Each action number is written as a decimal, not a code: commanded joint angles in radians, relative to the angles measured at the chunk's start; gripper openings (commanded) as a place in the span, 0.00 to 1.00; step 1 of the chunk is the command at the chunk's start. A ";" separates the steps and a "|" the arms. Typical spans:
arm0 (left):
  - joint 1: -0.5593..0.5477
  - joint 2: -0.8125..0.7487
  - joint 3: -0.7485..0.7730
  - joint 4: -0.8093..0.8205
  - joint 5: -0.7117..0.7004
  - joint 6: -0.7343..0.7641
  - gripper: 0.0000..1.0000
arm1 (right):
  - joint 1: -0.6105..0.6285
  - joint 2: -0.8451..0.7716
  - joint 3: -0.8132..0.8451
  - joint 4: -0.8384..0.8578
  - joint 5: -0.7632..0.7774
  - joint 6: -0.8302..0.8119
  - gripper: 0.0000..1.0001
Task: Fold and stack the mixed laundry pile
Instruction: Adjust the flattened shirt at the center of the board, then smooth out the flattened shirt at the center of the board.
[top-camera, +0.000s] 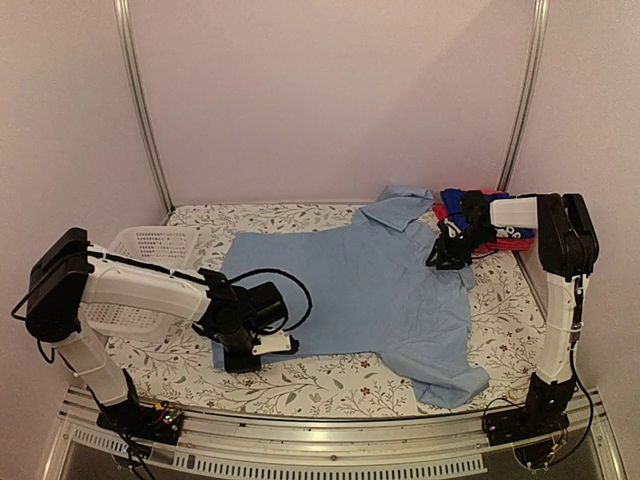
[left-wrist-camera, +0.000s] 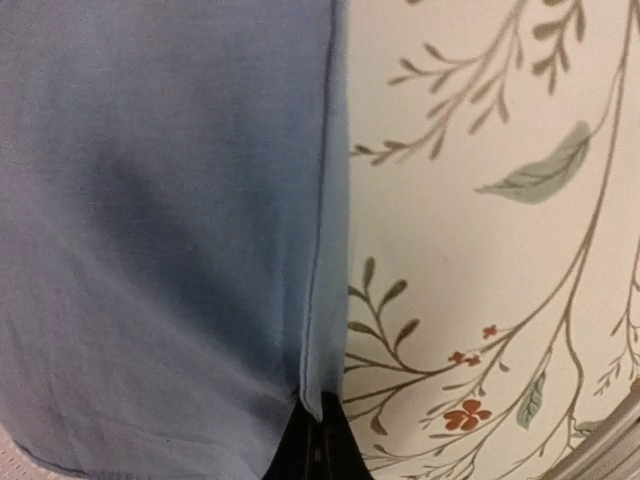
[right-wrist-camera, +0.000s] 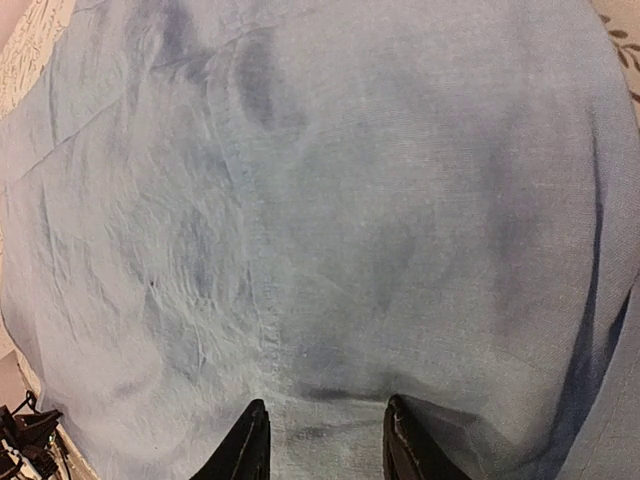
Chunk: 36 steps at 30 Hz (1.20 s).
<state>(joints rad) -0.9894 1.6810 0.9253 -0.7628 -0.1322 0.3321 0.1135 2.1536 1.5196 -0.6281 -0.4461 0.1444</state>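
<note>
Left jaws closed, seemingly pinching light-blue shirt hem; right jaws parted above it

The light-blue shirt fills almost the whole view, with soft wrinkles and a stitched seam that runs down left of the middle. At the bottom edge the right gripper shows two dark fingertips. They stand apart, with the cloth between them and a dark crease just above. A little of the floral table cover appears in the upper left corner.
</note>
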 joint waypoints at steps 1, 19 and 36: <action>-0.044 -0.059 -0.089 -0.109 0.070 -0.028 0.00 | -0.027 0.060 -0.024 -0.090 0.090 0.014 0.39; 0.440 0.039 0.447 0.070 0.111 -0.449 0.76 | 0.020 -0.277 -0.049 -0.139 -0.210 -0.024 0.55; 0.681 0.619 0.862 0.010 0.196 -0.640 0.72 | 0.256 -0.404 -0.603 -0.112 -0.215 0.014 0.42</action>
<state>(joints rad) -0.3359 2.2486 1.7542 -0.7307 0.0525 -0.2794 0.3557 1.8301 1.0142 -0.7315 -0.6659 0.1417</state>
